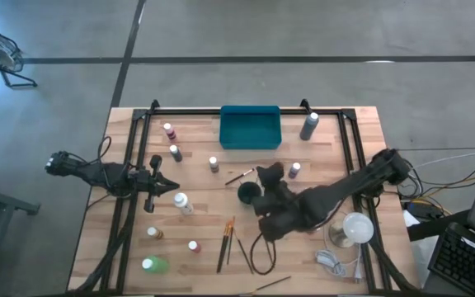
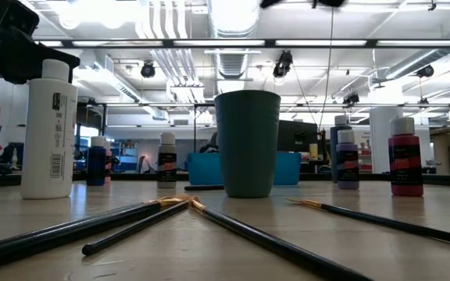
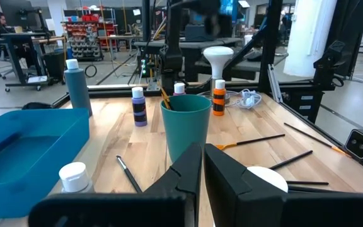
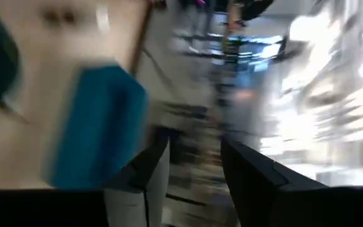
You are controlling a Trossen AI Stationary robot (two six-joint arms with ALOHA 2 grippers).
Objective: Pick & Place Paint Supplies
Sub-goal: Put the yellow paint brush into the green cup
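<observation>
Paintbrush (image 3: 164, 98) handle-down in cup (image 3: 185, 127), leaning

A wooden table (image 1: 361, 124) carries small bottles (image 1: 213, 164), paintbrushes (image 1: 224, 241), a teal tray (image 1: 250, 128) and a cup (image 1: 248, 194).

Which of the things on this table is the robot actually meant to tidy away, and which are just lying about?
Part of the job:
paint bottles
tall grey bottle
paintbrushes
teal tray and dark green cup, likely where they go

Just lying about:
white lamp
white cable
</observation>
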